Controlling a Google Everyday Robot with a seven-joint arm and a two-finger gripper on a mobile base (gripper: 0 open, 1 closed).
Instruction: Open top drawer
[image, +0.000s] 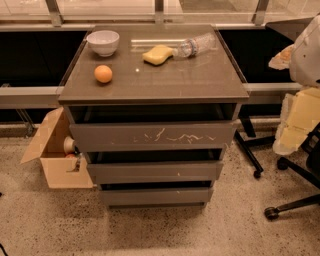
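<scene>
Cream-yellow, the gripper (296, 122) hung at the right edge of the view, below the white bulk of the arm (306, 50) and well apart from the cabinet. We could not tell whether it was wide or narrow.

Beneath it, black chair legs (292, 202) on casters spread over the speckled floor (150, 230).

The grey-brown cabinet (235, 107) stood in the middle with 3 drawer fronts stacked. The lowest drawer (156, 196) and the middle drawer (155, 171) were narrow and nearly unmarked. Above them sat the top drawer (152, 136), the tallest front, with white scratches across its middle and a dark gap between its upper edge and the cabinet top.

Left of the drawers, an open cardboard box (55, 167) rested on the floor just beside the cabinet.

On the cabinet top we saw 1 orange (103, 74) nearest, then a yellow sponge (157, 54) touching a clear plastic bottle (195, 46) lying on its side, and a white bowl (103, 42) at the far left corner. A window rail (30, 95) ran behind.
</scene>
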